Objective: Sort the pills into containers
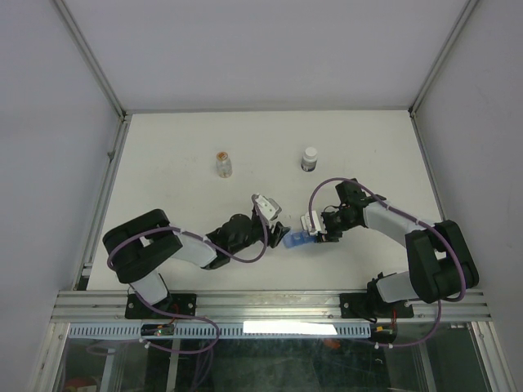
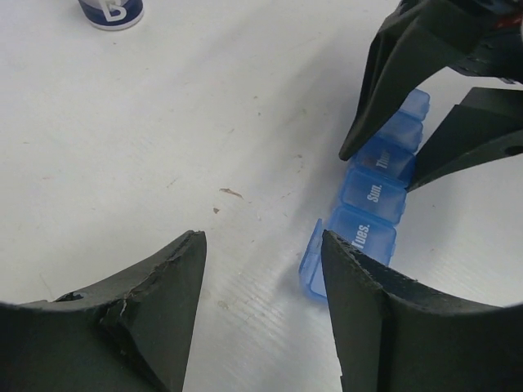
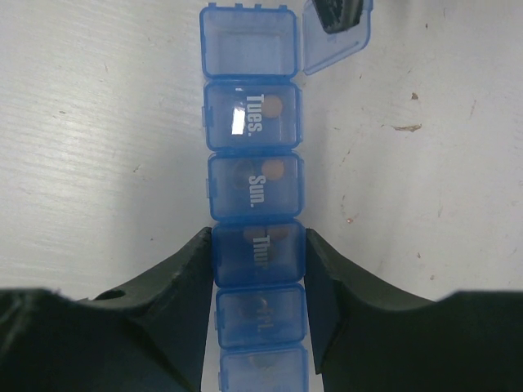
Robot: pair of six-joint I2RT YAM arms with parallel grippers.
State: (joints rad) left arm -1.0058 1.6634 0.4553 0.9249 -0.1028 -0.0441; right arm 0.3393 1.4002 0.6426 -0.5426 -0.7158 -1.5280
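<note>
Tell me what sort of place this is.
Probably a robotics lab test cell: a white table walled by plain panels, arms bolted to an aluminium rail, and a pill organizer as prop.

White table [image 1: 172,147], plain grey walls [image 1: 245,49]

Translucent blue containers [image 3: 255,196], white lettering

Two black arms [image 1: 186,245] with white link covers, looped purple cables [image 1: 335,180], scuffed matte-black wedge-fingered hands [image 2: 261,241].
</note>
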